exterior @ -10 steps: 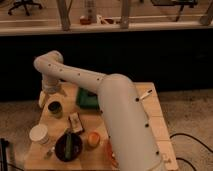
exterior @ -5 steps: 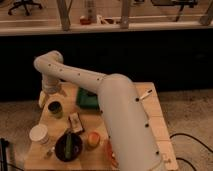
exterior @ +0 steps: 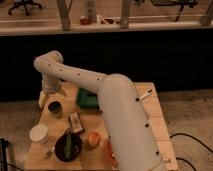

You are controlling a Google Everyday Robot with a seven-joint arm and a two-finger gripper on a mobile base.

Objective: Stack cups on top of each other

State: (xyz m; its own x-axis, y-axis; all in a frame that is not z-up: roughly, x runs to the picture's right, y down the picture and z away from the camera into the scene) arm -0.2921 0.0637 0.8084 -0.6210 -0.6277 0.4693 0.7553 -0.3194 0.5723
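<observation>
Reaching across the pale wooden table (exterior: pixel 155 120), the white robot arm (exterior: pixel 115 105) hides much of the tabletop's middle. Its gripper (exterior: pixel 50 91) hangs at the far left corner, just above a small round cup (exterior: pixel 55 108), dark at the top and yellow-green below. Whether this is one cup or two nested cannot be told, nor whether the gripper holds anything. The wider white round container (exterior: pixel 39 133) sits near the left edge, and the dark bowl (exterior: pixel 68 146) and the orange bowl (exterior: pixel 93 139) sit near the front. The right side lies mostly hidden by the arm. Arm and cup have stayed put since the earlier frames.
</observation>
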